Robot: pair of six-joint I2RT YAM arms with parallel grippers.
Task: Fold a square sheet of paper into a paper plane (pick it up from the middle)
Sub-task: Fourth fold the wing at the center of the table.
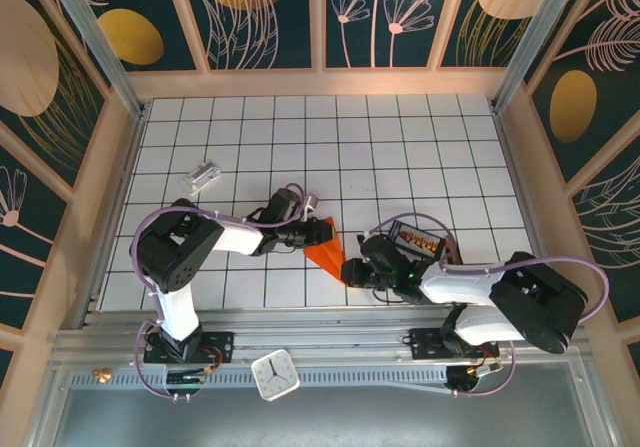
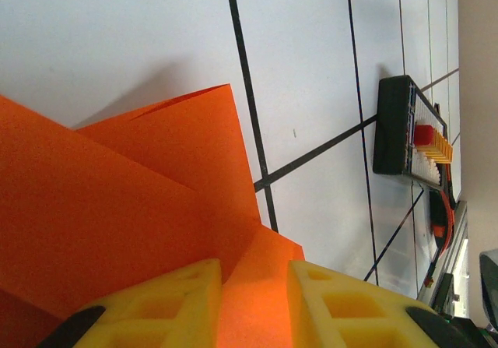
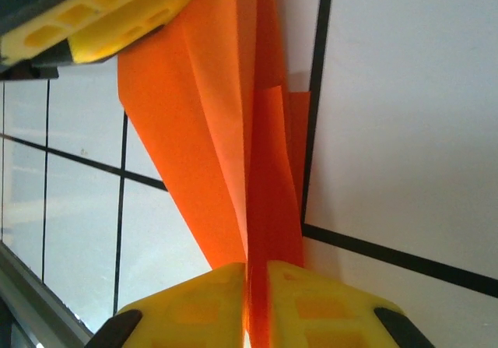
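White gridded bench (image 1: 400, 137) within floral panel walls (image 1: 270, 12); paper plane (image 1: 325, 255) near the middle of the front edge.
My right fingers (image 3: 311, 301) are slightly open around its creased end. My left fingers (image 2: 171, 301) straddle the other end, and I can't tell if they grip.

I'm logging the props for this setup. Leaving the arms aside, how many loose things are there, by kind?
Folded orange paper: 1
Black tray: 1
Silvery block: 1
White clock: 1
Total: 4
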